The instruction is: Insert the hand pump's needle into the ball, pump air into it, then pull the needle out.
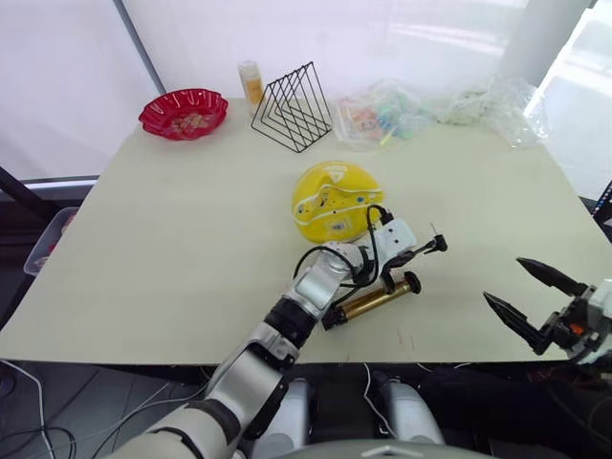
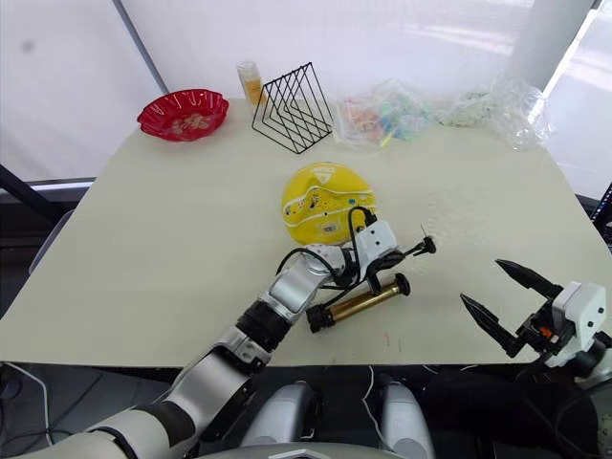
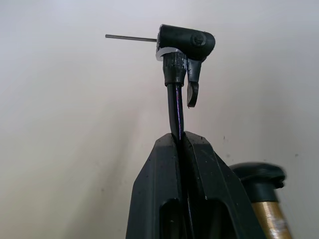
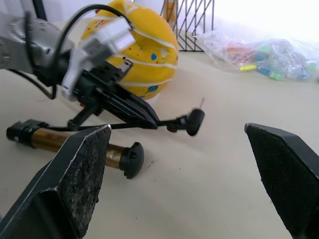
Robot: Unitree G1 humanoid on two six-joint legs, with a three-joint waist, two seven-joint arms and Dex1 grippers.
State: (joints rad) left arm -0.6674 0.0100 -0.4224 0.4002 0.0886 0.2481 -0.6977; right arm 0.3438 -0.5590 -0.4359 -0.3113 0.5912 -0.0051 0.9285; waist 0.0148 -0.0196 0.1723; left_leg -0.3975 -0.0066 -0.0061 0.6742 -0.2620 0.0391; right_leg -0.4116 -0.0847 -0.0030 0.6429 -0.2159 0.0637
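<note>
A pale cream surface (image 1: pixel 172 239) with rounded corners fills the scene, backed on the far side by white translucent sheeting with a dark slanted pole across it, and grey floor with cables shows below the near left edge. Near the middle of the surface sits the ball (image 1: pixel 333 199), a yellow dome with white seams and small coloured prints. Just near of it the left end effector (image 1: pixel 421 251) has its two black fingers (image 3: pixel 164 199) pressed together on the thin black hose (image 3: pixel 175 112), a little below the black fitting, so the needle (image 3: pixel 130 37) sticks out sideways from that fitting, held above the surface and apart from the ball. The hand pump (image 1: pixel 371 300) lies flat on the surface just near of that arm, its brass barrel angled with the black knob handle toward the right. At the near right edge the right end effector (image 1: pixel 521 296) hovers with its fingers spread wide and nothing between them. Along the far edge stand a red scalloped bowl (image 1: pixel 183 113) at far left, a small bottle (image 1: pixel 251 84), a black wire rack (image 1: pixel 292 107), and crumpled clear plastic bags (image 1: pixel 387 113) holding coloured items toward the right
</note>
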